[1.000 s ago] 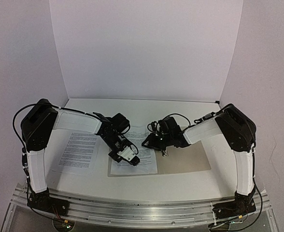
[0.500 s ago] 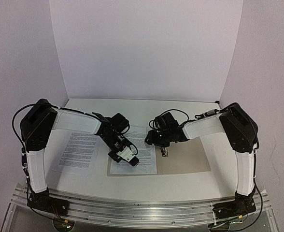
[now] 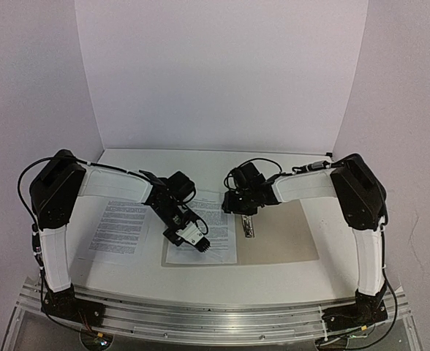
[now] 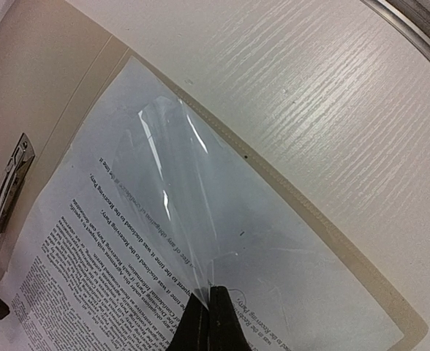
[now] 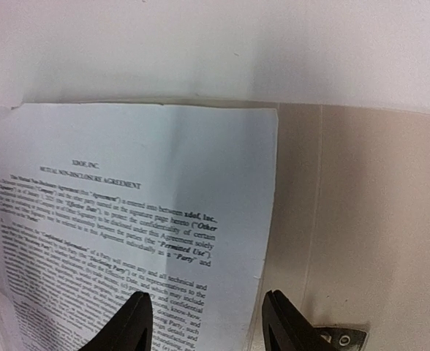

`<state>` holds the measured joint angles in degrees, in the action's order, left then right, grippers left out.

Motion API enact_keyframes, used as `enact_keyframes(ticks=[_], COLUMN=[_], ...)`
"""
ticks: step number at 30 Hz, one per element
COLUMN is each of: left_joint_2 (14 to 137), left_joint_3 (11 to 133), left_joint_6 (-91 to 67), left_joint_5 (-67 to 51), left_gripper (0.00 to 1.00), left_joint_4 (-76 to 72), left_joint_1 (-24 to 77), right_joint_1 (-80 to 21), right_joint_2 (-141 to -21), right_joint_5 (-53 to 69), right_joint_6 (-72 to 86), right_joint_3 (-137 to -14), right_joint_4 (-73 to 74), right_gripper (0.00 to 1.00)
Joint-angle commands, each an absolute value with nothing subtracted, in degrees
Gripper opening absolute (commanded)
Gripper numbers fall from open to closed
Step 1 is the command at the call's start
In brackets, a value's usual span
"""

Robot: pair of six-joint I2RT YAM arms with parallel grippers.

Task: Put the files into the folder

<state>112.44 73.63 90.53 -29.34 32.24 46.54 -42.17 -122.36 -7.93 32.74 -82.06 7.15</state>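
Note:
The beige folder point(image 3: 288, 235) lies open on the table, with its metal clip point(image 3: 248, 227) at the spine. One printed sheet point(image 3: 219, 248) lies on its left half. A second sheet point(image 3: 120, 227) lies on the table to the left. My left gripper point(image 3: 203, 246) is shut on clear plastic film over the sheet in the folder. In the left wrist view the gripper point(image 4: 209, 294) pinches that film point(image 4: 127, 219) up into a ridge. My right gripper point(image 3: 233, 205) is open and empty. In the right wrist view it point(image 5: 208, 323) straddles the right edge of the sheet point(image 5: 127, 197), just above it, near its top.
White walls close in the back and both sides. The table's back edge point(image 5: 200, 66) lies well past the top of the sheet. The folder's bare right half point(image 5: 368, 205) and the clip point(image 5: 343, 338) lie right of my right gripper. A metal rail point(image 3: 215, 314) runs along the near edge.

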Motion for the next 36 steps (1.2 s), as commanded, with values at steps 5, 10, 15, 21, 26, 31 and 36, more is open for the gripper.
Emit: enact_keyframes(ticks=[5, 10, 15, 21, 26, 31, 36], left_joint_2=[109.99, 110.43, 110.52, 110.5, 110.72, 110.51, 110.41], left_joint_3=[72.87, 72.86, 72.59, 72.34, 72.16, 71.85, 71.29], left_joint_6=[92.19, 92.93, 93.51, 94.13, 95.77, 97.89, 99.74], left_joint_5=[-30.33, -30.36, -30.11, -30.17, -30.68, -31.55, -31.64], left_gripper=[0.0, 0.0, 0.0, 0.0, 0.0, 0.0, 0.0], left_joint_4=[31.31, 30.84, 29.98, 29.77, 29.44, 29.43, 29.51], left_joint_1=[46.35, 46.33, 46.33, 46.24, 46.04, 45.88, 45.67], right_joint_1=[-42.91, -43.16, -43.16, -43.17, -44.12, -44.38, -44.56], right_joint_2=[-125.4, -127.8, -129.32, -129.29, -129.25, -128.45, -127.14], right_joint_5=[-6.77, -3.91, -3.15, -2.29, -1.16, -0.93, -1.32], right_joint_6=[35.02, 34.92, 36.3, 36.58, 35.48, 34.77, 33.79], right_joint_3=[-83.91, -86.17, -87.91, -88.06, -88.67, -88.17, -87.45], right_joint_4=[10.63, 10.49, 10.3, 9.13, 6.84, 4.15, 1.72], right_gripper=[0.57, 0.56, 0.56, 0.56, 0.56, 0.56, 0.56])
